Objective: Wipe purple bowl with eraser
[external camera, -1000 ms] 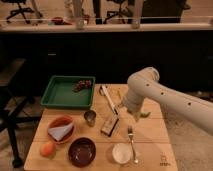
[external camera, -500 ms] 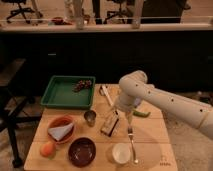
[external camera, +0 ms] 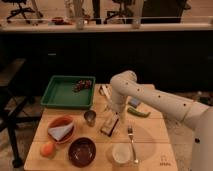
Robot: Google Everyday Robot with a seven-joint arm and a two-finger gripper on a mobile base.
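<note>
The purple bowl (external camera: 82,151) is sitting at the near edge of the light wooden counter (external camera: 150,135), below and to the left of the fingers and well apart from them. The eraser (external camera: 109,128) is lying directly under the fingers, its pale face turned toward the camera. The gripper (external camera: 112,116) is hanging just above the eraser with its fingers spread; whether they are touching the block cannot be told.

Just left of the fingers a small metal cup (external camera: 90,116) is standing. Further left an orange bowl (external camera: 60,129) is holding something white, with an orange fruit (external camera: 47,149) in front of it. Below and right of the fingers a fork (external camera: 131,140) is lying beside a white bowl (external camera: 121,153). To the right, a green pepper (external camera: 138,112) and a small blue-grey block (external camera: 134,102) are resting near the arm. Up and left, a green tray (external camera: 62,94) is carrying dark grapes (external camera: 83,85).

Behind the counter a dark wall (external camera: 150,55) is running across the room under a pale ledge (external camera: 100,27), and office chairs (external camera: 20,10) are standing beyond it.
</note>
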